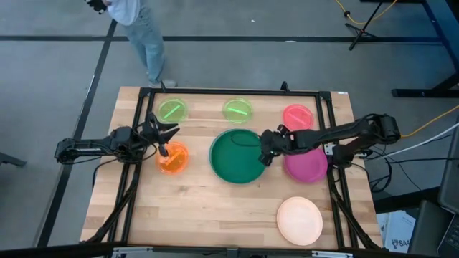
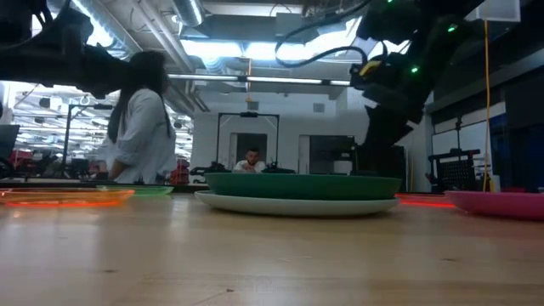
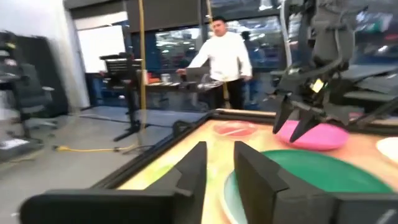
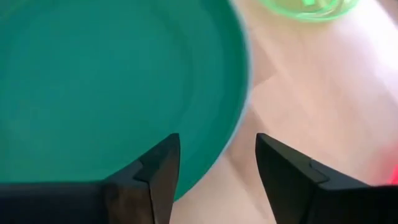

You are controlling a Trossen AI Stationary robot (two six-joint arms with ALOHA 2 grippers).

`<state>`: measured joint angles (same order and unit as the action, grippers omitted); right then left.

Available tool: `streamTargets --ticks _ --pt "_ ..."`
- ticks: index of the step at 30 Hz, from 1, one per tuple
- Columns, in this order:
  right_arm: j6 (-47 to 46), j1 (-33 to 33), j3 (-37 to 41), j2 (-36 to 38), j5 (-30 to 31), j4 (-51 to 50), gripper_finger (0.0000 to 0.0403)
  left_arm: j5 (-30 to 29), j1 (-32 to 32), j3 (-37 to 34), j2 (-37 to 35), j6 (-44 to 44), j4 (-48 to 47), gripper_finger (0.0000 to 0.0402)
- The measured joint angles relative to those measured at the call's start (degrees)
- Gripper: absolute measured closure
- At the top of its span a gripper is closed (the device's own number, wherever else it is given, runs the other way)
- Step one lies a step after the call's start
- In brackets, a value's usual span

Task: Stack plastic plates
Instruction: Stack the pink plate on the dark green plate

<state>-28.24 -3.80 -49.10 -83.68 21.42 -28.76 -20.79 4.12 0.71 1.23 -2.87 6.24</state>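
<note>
The dark green plate lies mid-table on top of a pale blue plate. My right gripper is open and hovers over the green plate's right rim, fingers pointing down; it also shows in the left wrist view. My left gripper is open, well above the far edge of the small orange plate. Two lime plates and a small pink plate lie along the far side. The magenta plate and the peach plate lie on the right.
A black metal frame borders the wooden table. A person stands beyond the far left corner, and another sits farther back in the room. There is bare wood at the near left.
</note>
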Motion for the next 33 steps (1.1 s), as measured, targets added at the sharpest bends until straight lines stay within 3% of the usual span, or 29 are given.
streamTargets --ticks 3,8,19,28,33 --pt "-3.5 -3.4 0.0 0.0 -0.1 -1.6 0.0205 3.5 0.0 0.0 0.0 0.9 0.5 0.0297" --pt "-13.2 -8.7 0.0 0.0 -0.3 -6.2 0.0205 3.6 0.0 0.0 0.0 1.3 1.0 0.028" --pt "-37.5 -14.6 0.0 -0.2 -9.0 -18.0 0.0205 3.5 0.0 0.0 0.0 2.8 1.0 0.0279" --pt "-45.1 -15.7 0.3 -0.2 -9.0 -23.5 0.0205 3.4 0.0 0.0 0.0 2.8 0.9 0.0279" --pt "-45.5 -15.7 3.9 -0.2 -9.1 -21.1 0.0205 3.4 0.0 0.0 0.0 2.8 0.9 0.0279"
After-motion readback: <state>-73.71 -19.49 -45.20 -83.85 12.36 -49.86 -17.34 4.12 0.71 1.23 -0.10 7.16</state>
